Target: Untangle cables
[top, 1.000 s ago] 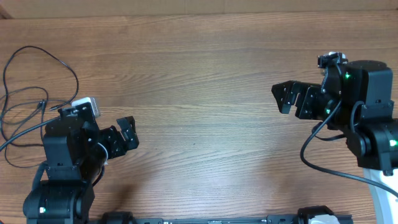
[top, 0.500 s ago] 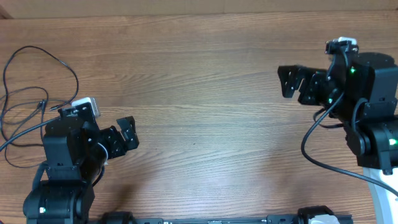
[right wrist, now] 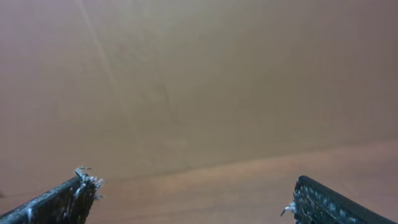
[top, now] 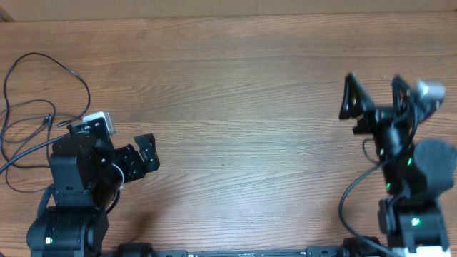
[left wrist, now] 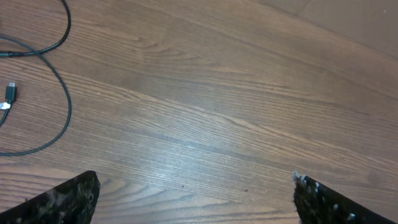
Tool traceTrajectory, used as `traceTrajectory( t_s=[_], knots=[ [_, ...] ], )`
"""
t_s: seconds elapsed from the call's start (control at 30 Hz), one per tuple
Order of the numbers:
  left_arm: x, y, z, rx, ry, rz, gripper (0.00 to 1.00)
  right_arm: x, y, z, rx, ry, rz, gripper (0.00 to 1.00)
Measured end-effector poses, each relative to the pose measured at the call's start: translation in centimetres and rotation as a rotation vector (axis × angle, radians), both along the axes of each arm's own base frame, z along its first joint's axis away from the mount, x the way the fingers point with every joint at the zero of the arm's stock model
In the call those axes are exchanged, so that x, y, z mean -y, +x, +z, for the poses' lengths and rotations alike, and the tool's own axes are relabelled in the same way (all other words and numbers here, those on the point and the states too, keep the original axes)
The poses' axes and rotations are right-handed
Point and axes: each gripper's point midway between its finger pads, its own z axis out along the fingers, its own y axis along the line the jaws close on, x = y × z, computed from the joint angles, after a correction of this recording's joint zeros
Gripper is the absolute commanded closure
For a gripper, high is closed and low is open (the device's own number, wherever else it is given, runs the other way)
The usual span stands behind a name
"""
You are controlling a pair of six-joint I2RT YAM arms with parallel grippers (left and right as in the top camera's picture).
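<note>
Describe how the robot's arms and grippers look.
The left arm and right arm are boxy matte black with small green lights and a pale wrist camera. Fingers are black wedges, tips scuffed whitish. A black cable loops off the right arm.

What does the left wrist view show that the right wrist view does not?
Only the left wrist view: the cables looping over the wooden table at the left of the frame, with a small plug end near the left edge.
Only the right wrist view: a blurred, plain tan surface filling most of the frame, with just a strip of wood along the bottom; no cable is visible.
Both: each shows its own hand, the left hand and the right hand, open and holding nothing.
</note>
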Motion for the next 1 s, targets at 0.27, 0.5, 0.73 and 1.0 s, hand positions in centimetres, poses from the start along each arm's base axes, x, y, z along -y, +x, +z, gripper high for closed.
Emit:
traceTrajectory(
  t_s=[0.27,0.5,0.73,1.0],
  knots=[
    [0.0,0.0,0.0,-0.002,0.0,0.0,0.01,1.0,-3.7,-8.4,0.041,0.002,-0.036,0.0],
    [0.0,0.0,0.0,-0.002,0.0,0.0,0.0,1.2,-5.2,-12.0,0.068,0.002,-0.044,0.0],
    [0.0,0.0,0.0,-0.003,0.0,0.0,0.0,1.3,-5.3,-15.2,0.043,0.002,-0.051,0.0],
    [0.0,0.0,0.0,-0.002,0.0,0.0,0.0,1.5,-5.7,-18.2,-0.05,-0.003,-0.066,0.0]
  ],
)
